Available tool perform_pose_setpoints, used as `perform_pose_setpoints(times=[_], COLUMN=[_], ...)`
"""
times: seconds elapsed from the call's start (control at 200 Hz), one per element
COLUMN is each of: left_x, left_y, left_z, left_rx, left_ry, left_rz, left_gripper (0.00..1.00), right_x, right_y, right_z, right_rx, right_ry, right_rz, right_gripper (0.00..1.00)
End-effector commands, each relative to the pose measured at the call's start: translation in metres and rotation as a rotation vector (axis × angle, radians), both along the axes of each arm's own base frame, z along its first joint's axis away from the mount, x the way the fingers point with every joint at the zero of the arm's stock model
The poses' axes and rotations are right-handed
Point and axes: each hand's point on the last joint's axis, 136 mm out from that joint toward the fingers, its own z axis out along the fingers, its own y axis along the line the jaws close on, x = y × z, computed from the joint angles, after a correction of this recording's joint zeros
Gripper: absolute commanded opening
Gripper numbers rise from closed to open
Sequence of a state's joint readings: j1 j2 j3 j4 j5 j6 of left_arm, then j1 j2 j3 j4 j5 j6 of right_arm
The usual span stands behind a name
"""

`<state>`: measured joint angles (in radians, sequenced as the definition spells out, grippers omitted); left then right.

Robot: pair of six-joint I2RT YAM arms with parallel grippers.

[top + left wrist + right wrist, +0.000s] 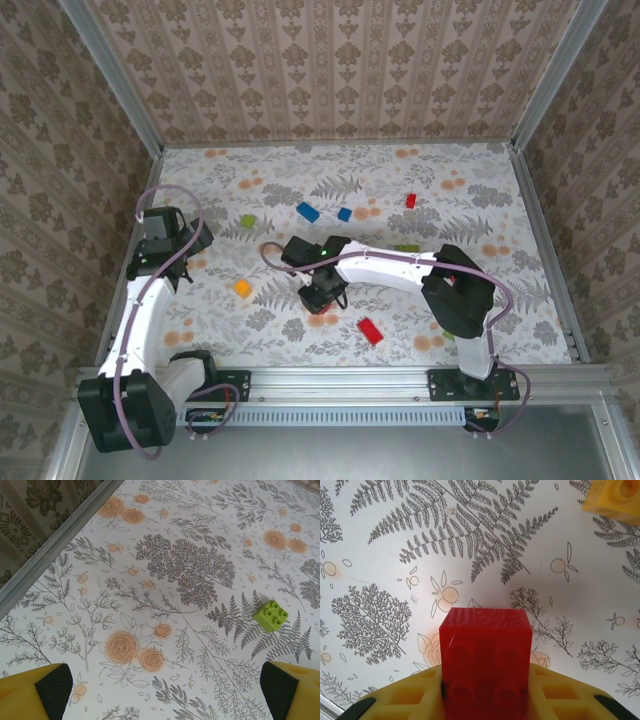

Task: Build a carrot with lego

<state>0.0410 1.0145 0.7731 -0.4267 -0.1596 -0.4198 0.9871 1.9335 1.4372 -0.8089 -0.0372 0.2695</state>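
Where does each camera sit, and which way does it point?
Top external: above and behind the arms, facing down on the table; both arms show.
Left wrist: on the left arm, facing down at a green brick; left gripper open.
Right wrist: on the right arm, low over the table; right gripper shut on a red brick.
Shared: top and left wrist both show the green brick.

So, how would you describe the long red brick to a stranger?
Find the rail at the table's near edge. The red brick nearest it, right of centre, is the one. It is oblong and free, unlike the square red one in the right claw.
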Motion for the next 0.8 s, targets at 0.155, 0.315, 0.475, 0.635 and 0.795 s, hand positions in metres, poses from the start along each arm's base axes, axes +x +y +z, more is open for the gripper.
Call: perform_pose_setpoints(times=[0.155, 0.315, 0.475, 0.635, 0.795], left_x=[0.004, 0.004, 0.004, 0.004, 0.005], left_y=[0.000, 0.001, 0.001, 0.001, 0.000], left_z=[0.011, 0.010, 0.010, 0.011, 0.011], left_rx=[-0.011, -0.010, -0.010, -0.009, -0.011], left_ry=[-0.027, -0.027, -0.025, -0.027, -0.027], left_rz=[0.004, 0.006, 0.005, 0.005, 0.004], left_gripper=[1.00, 1.00, 1.00, 1.00, 1.00], right_x=[-0.026, -0.034, -0.038, -0.040, -0.037], right_y=[-0.008, -0.012, -0.012, -0.012, -0.008], right_z=[0.003, 0.000, -0.001, -0.001, 0.007], right_rx=[-0.029, -0.053, -0.062, -0.067, -0.042], right_ry=[0.046, 0.055, 0.062, 0.065, 0.049], right_rz=[0.026, 0.044, 0.052, 0.060, 0.062], right_gripper=[0.35, 0.36, 0.36, 0.42, 0.50])
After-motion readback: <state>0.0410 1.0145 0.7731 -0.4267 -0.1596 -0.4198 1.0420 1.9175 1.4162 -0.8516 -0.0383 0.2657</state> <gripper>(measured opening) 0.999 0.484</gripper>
